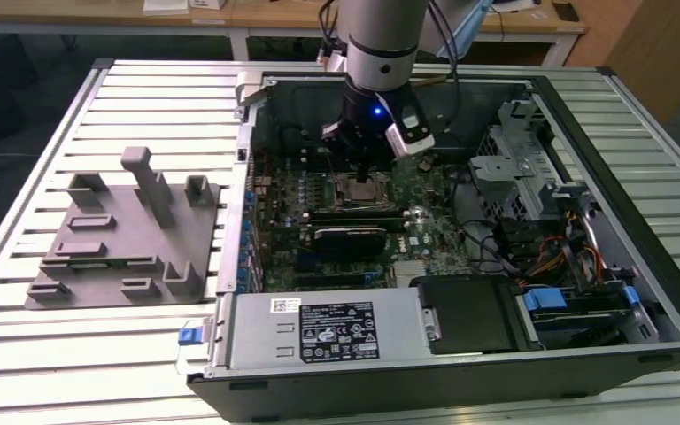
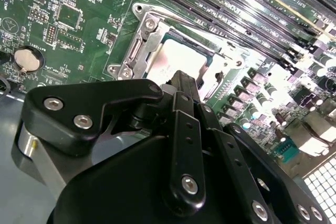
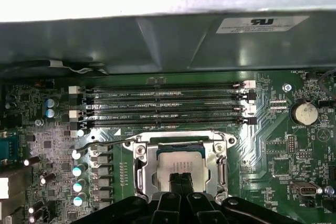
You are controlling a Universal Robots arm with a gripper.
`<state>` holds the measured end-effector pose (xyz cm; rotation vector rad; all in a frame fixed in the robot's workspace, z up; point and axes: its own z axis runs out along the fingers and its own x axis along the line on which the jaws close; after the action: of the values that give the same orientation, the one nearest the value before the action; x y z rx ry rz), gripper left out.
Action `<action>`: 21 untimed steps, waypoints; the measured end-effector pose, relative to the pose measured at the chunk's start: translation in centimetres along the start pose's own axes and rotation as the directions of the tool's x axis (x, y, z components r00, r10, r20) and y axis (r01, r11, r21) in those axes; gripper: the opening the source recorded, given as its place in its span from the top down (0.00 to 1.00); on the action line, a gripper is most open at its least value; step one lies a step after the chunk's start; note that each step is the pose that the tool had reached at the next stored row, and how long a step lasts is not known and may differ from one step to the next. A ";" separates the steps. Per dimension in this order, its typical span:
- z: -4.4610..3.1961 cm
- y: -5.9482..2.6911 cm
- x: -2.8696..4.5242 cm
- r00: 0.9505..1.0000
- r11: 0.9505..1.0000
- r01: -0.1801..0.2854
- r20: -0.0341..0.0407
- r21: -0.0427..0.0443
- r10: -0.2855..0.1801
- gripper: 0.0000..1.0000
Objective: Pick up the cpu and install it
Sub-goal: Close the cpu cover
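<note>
Exterior view, bench: a ribbed metal bench [image 1: 33, 354] carries an open computer case [image 1: 623, 257].
Exterior view, arm: the arm [image 1: 382, 35] reaches down into the case, over the green circuit board [image 1: 435, 221].
Exterior view, pincer: the pincer [image 1: 364, 171] hangs just above the square metal socket [image 1: 358, 188] on the board.
Exterior view, other things: a grey plastic fixture [image 1: 127, 239] lies on the bench at the exterior view's left of the case, well apart from the pincer. A silver power supply box [image 1: 316, 328] sits in the case along its near edge.
Second wrist view, cpu: the cpu [image 2: 176, 61] lies flat in the socket, silver top up, ringed by the metal frame [image 2: 131, 56].
Second wrist view, pincer: the black fingers [image 2: 181, 85] are pressed together with nothing between them. Their tips are over one edge of the cpu; I cannot tell whether they touch it.
Second wrist view, battery: a round coin battery [image 2: 27, 59] sits on the board, well apart from the socket.
First wrist view, cpu: it sits square in the frame, with the closed fingertips over its edge.
First wrist view, lever: a thin wire lever [image 3: 105, 142] runs beside the frame.
First wrist view, memory slots: four long memory slots [image 3: 163, 103] lie side by side between the socket and the grey case wall [image 3: 157, 40].
First wrist view, capacitors: a row of small round capacitors [image 3: 79, 171] stands near the frame.
</note>
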<state>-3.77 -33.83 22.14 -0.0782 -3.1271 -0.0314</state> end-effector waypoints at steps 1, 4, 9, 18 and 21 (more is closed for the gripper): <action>0.03 0.00 0.00 1.000 1.000 0.000 0.001 0.000 0.000 0.89; 0.19 -0.01 0.00 1.000 1.000 0.000 0.004 0.000 0.000 0.89; 0.41 -0.02 0.10 1.000 1.000 0.000 0.024 0.001 0.000 0.89; 0.76 -0.12 1.09 0.999 1.000 0.001 0.036 0.001 -0.001 0.89; 0.98 -0.15 1.50 0.999 1.000 0.001 0.036 0.001 -0.001 0.89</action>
<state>-5.29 -33.88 21.18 -0.0785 -3.1634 -0.0290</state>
